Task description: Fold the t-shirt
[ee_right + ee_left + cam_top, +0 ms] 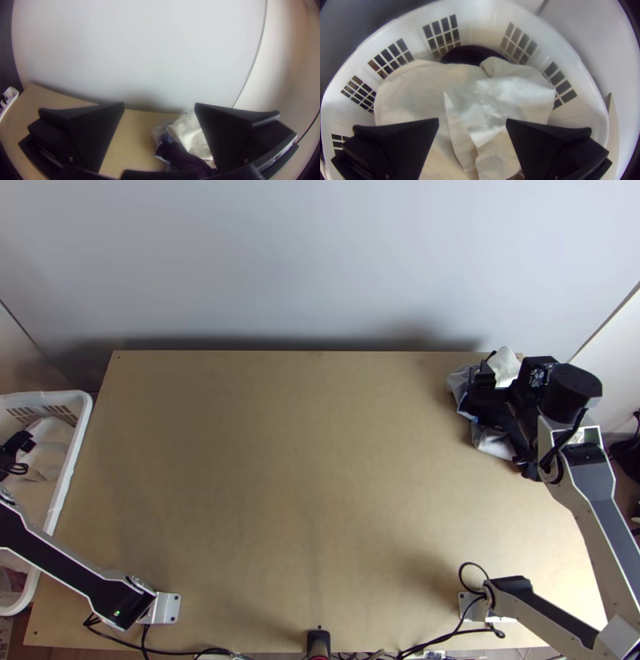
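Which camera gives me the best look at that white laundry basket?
The left wrist view: it looks down into the basket, showing its slotted walls and the pale cloth inside. The top view cuts it off at the left edge; the right wrist view catches what looks like a bit of rim.

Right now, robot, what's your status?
Left gripper open over pale cloth in basket. Right gripper open over bunched cloth pile, table's far right corner, partly blocking it. T-shirt: can't tell which.
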You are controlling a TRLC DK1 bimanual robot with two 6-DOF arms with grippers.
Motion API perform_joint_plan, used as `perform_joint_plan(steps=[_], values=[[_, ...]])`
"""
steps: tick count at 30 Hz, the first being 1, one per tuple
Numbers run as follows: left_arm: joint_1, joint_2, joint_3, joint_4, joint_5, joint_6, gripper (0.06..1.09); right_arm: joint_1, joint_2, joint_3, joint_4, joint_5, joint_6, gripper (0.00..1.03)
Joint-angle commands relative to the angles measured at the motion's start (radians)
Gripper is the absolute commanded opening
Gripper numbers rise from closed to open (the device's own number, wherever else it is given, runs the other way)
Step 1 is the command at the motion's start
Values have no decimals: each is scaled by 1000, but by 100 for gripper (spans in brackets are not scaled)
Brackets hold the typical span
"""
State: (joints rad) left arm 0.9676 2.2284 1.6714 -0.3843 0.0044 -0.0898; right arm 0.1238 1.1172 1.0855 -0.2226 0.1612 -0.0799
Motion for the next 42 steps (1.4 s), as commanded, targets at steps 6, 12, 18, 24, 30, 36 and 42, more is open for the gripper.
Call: perform_joint_plan(steps=[6,12,18,24,30,36,42], values=[[-15,13,-15,4,0,-27,104,8,-14,-10,0,0,0,98],[-30,-13,-10,2,2,-45,104,23,-14,-29,5,1,3,98],[-46,-13,-7,4,0,-64,104,30,-14,-36,20,1,-1,98],[-50,36,-1,-5,2,-70,104,25,-14,-15,28,1,-27,98],[-50,70,11,-7,0,-70,104,13,-19,13,28,1,-46,98],[-53,53,8,-1,2,-85,52,11,-17,-1,28,0,-46,98],[-55,28,8,9,2,-76,24,25,-13,-15,35,1,-43,98]])
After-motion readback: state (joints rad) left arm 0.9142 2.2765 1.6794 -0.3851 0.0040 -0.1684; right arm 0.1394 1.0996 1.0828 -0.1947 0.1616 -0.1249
